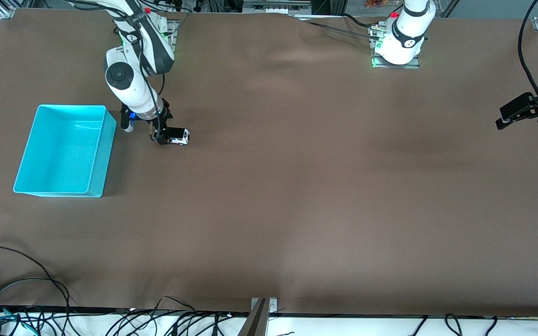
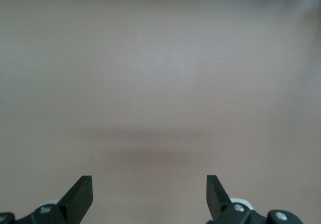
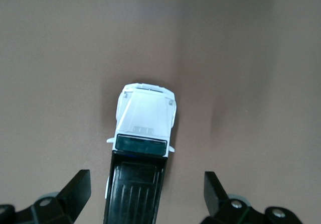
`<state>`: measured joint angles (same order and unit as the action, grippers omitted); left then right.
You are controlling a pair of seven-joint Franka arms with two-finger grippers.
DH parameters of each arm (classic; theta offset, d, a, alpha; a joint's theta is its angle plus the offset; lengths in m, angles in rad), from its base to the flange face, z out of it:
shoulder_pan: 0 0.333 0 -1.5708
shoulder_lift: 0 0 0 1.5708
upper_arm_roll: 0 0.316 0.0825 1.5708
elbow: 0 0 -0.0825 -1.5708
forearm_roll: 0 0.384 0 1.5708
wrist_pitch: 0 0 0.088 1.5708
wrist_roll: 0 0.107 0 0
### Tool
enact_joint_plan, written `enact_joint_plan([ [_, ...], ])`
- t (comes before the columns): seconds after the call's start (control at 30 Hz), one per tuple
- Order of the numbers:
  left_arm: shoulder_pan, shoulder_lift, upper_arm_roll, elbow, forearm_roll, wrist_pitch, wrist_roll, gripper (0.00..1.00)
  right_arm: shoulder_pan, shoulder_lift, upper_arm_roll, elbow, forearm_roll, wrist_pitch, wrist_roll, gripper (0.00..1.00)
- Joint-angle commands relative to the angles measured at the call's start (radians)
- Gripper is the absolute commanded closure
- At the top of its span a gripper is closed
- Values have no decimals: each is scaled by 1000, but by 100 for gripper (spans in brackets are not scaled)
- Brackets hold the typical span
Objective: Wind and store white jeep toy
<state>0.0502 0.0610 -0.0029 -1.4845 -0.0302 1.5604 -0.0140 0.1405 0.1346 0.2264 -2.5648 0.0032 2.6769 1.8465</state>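
Brown table [image 1: 297, 186]; no readable writing on white jeep toy [image 3: 143, 128].

readable text: none that I can make out
right arm [image 1: 131, 51]: dark band with some light lettering, too small to read
left arm [image 1: 409, 32]: little round mark on the dark band, can't tell what it says
white jeep toy [image 3: 140, 148]: no plate, no badge, no lettering showing
turquoise bin [image 1: 103, 149]: plain, no label
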Motion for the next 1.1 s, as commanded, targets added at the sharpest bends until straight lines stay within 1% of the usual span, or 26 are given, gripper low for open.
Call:
enact_joint_plan([
  [0.0,-4,-3,8,13,-30,-3,19,0,14,34,-1,-11,-6,55,25,0],
  [0.4,-4,-3,9,13,-30,-3,19,0,30,74,-2,-8,-5,81,23,0],
  [0.43,-4,-3,9,13,-30,-3,19,0,30,74,-1,-8,-6,81,25,10],
  [0.47,-4,-3,9,13,-30,-3,19,0,28,74,-2,-8,-5,80,25,30],
  [0.5,-4,-3,9,13,-30,-3,19,0,28,72,-2,-8,-5,80,26,59],
  [0.53,-4,-3,9,13,-30,-3,19,0,30,72,-2,-8,-5,80,27,75],
  [0.57,-4,-3,9,13,-30,-3,19,0,28,71,-2,-8,-5,80,27,84],
  [0.6,-4,-3,9,13,-30,-3,19,0,28,71,-2,-6,-5,80,30,97],
  [0.63,-4,-3,9,13,-30,-3,19,0,30,69,-2,-6,-5,78,34,100],
  [0.87,-4,-3,9,13,-30,-3,19,0,28,34,-4,-3,-6,70,76,100],
  [1.07,-4,-3,9,13,-30,-3,19,0,28,-41,-4,6,-9,-20,71,100],
])
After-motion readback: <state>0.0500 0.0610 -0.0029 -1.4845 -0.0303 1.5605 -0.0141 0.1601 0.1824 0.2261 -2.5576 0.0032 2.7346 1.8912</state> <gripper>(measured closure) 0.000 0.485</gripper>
